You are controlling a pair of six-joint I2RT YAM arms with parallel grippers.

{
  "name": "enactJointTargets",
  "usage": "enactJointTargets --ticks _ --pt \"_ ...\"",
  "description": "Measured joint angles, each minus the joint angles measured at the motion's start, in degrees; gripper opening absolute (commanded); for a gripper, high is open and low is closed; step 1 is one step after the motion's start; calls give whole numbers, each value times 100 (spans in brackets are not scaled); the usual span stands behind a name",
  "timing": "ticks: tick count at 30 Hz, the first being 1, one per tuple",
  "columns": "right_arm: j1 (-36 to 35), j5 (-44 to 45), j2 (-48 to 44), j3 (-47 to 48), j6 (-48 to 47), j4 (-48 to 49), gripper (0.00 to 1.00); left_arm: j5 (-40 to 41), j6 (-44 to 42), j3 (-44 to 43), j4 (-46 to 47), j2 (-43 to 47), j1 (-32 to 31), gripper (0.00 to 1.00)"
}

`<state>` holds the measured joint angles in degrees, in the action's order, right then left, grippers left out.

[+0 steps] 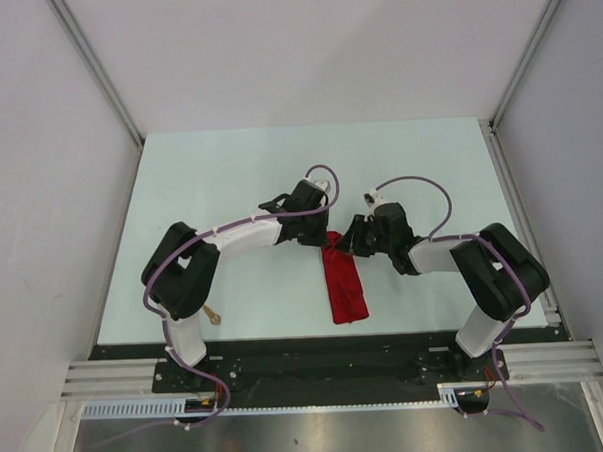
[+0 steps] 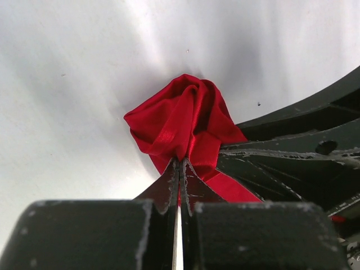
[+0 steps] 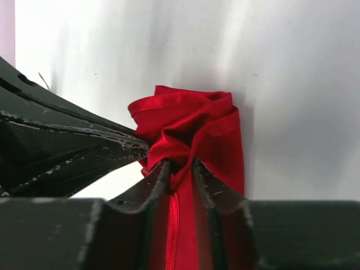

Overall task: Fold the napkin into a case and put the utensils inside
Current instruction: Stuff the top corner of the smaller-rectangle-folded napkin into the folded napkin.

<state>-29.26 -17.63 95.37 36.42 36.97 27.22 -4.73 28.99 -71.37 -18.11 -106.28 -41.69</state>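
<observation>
The red napkin lies bunched into a narrow strip on the table, running from its far end towards the near edge. Both grippers meet at that far end. My left gripper is shut on a gathered fold of the napkin. My right gripper has its jaws a little apart, with the napkin running between them and loose against the left finger. One small gold utensil lies near the left arm's base. Other utensils are out of view.
The pale table ends at a black rail along the near side. White walls with metal posts close in the left, right and far sides. The two arms' elbows stand on either side of the napkin.
</observation>
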Motion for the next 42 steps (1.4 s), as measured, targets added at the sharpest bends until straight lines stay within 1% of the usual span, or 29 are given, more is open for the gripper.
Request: enactJointTargets --ticks 2,3,9,15,20,23,26,27,30,35,42 --pt "-33 -15 24 42 -42 0 6 -7 0 0 0 0 0 0" --pt "-57 -31 39 59 -52 2 0 -11 0 0 -2 0 0 0" --pt "-111 -160 295 175 142 120 0 -20 -2 57 81 20 0 0" --pt "-157 -129 870 240 964 566 0 -157 -2 138 216 22 0 0" --pt "-245 197 979 118 1569 1082 0 -297 160 439 411 52 9 0" --pt "-317 313 1029 72 1687 1287 4 -286 256 501 400 70 39 0" --pt "-343 181 1193 221 1534 1357 15 -240 317 522 356 118 122 0" --pt "-356 164 1204 227 1495 1386 24 -240 350 527 343 125 162 0" --pt "-376 109 1198 173 1307 1497 34 -245 365 527 278 133 306 0" --pt "-363 -9 898 125 831 1235 38 -278 411 531 214 136 516 0" --pt "-297 -166 295 98 286 688 39 -306 422 588 238 136 535 0"
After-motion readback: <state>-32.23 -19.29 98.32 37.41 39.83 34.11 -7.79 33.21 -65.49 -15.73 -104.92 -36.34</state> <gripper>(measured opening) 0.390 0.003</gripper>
